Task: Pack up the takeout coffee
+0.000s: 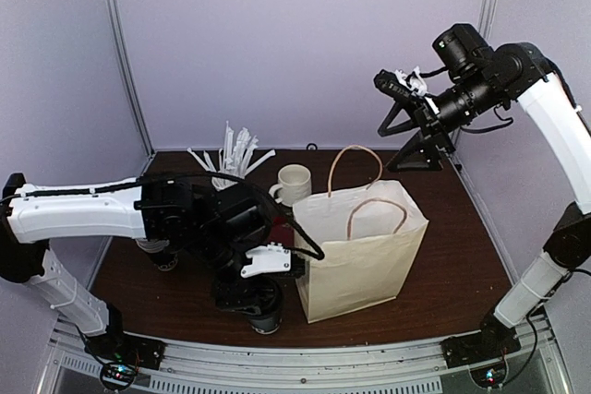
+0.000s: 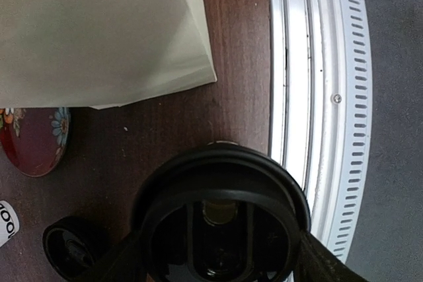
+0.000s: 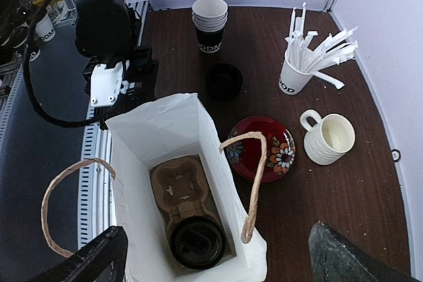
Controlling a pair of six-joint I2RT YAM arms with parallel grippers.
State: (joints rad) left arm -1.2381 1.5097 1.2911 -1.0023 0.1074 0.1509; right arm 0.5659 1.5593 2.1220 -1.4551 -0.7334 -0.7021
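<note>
Left fingers (image 2: 320,265) clasp a lidded black cup (image 2: 221,193) at the bench's (image 1: 443,228) near edge beside the paper bag (image 1: 365,256); another cup (image 3: 197,242) sits inside. Right fingers (image 3: 357,255) hang wide apart, empty, above.

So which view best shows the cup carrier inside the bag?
Right wrist: it looks down into the open bag, showing the carrier holding one black-lidded cup. Top external shows only the bag's outside; left wrist, just a bag corner.

Top: behind, overhead. Wrists look down; all share bag (image 1: 362,256).
</note>
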